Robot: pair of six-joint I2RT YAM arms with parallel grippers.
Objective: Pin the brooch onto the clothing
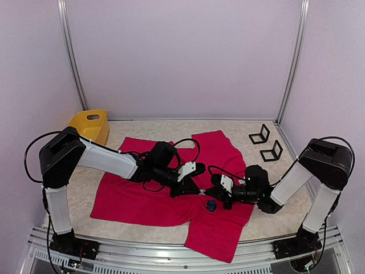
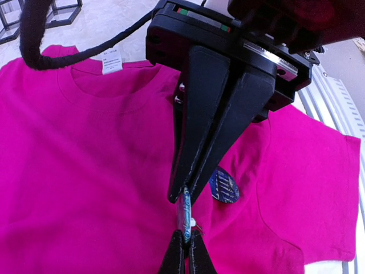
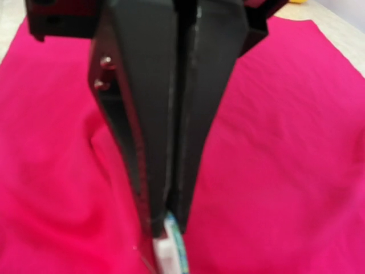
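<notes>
Two robot arms reach in from the left and right over a beige speckled counter [image 1: 268,224] and meet above its middle. A large crimson-pink T-shirt [image 1: 142,200] lies spread across the counter beneath them, a little rumpled, with one part running toward the near edge. Seen from the left wrist, its round collar carries a small white neck label [image 2: 112,61]. The left claw [image 2: 183,197] has its two black fingers pressed together, and their tips pinch one end of the brooch [image 2: 185,212]. The brooch is seen edge-on as a thin blue sliver with a small white bit. The right claw [image 3: 169,221] comes from the opposite side, its fingers also closed tight, and grips the other end of that same sliver. The piece is therefore held between the two claw tips, just above the chest of the shirt, a little right of the counter's centre. I cannot tell whether it touches the fabric. Just beside the claws, a dark blue oval disc [image 2: 223,185] with a fine dotted pattern lies flat on the pink cloth. A yellow plastic tub [image 1: 91,124] sits at the far left corner, off the shirt. At the far right, two small black open frames [image 1: 266,142] stand on the counter, clear of the fabric.
</notes>
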